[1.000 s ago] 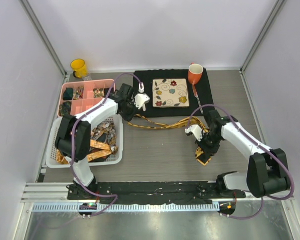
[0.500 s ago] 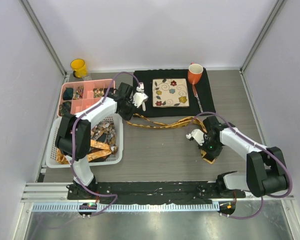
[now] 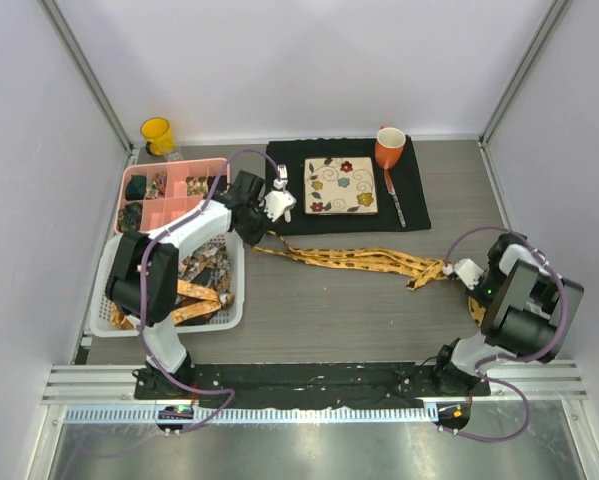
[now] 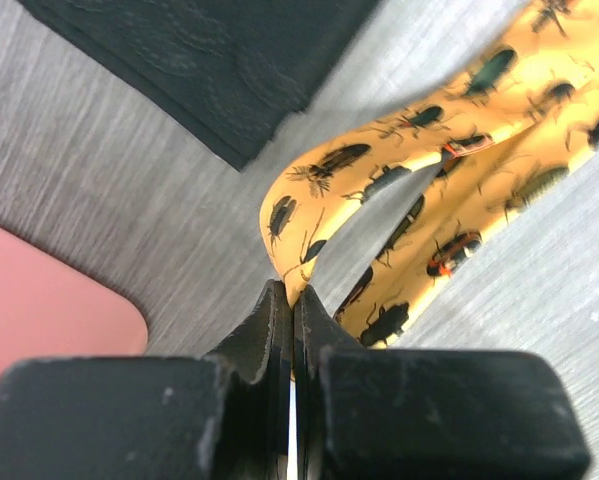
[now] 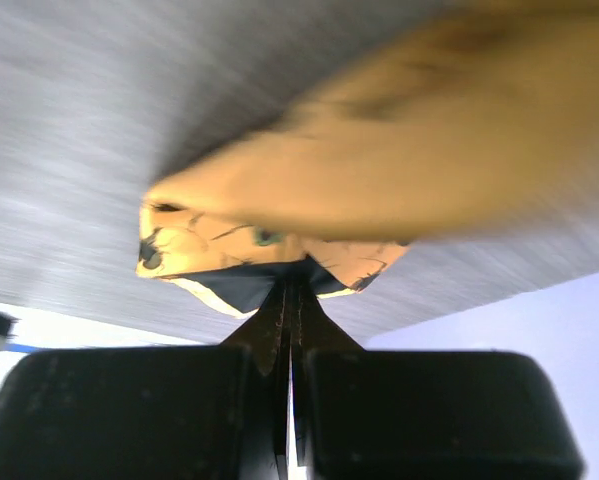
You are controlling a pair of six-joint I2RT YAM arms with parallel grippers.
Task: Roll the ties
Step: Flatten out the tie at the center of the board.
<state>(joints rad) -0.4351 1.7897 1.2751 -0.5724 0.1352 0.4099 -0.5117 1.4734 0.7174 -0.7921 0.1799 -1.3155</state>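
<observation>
From above, you have one mustard-yellow fabric tie with a dark insect print (image 3: 359,260) out on the grey wooden table (image 3: 319,310). It lies in two strands between your two grippers. The left gripper (image 3: 260,236) has the looped fold just beside the black cloth mat (image 3: 414,195). The right gripper (image 3: 449,271) has one end near the table's right side. More ties lie heaped in one white plastic basket (image 3: 169,328), too tangled to count, and one pink compartment tray (image 3: 176,165) sits behind it. There are two mugs: one yellow mug (image 3: 157,133) and one orange mug (image 3: 389,148).

On your left wrist camera, the left gripper (image 4: 292,300) has its fingers pinched together on the tie's (image 4: 459,200) looped fold.

On your right wrist camera, the right gripper (image 5: 291,285) is clamped on the tie's (image 5: 199,250) end, and the rest of the tie is blurred.
</observation>
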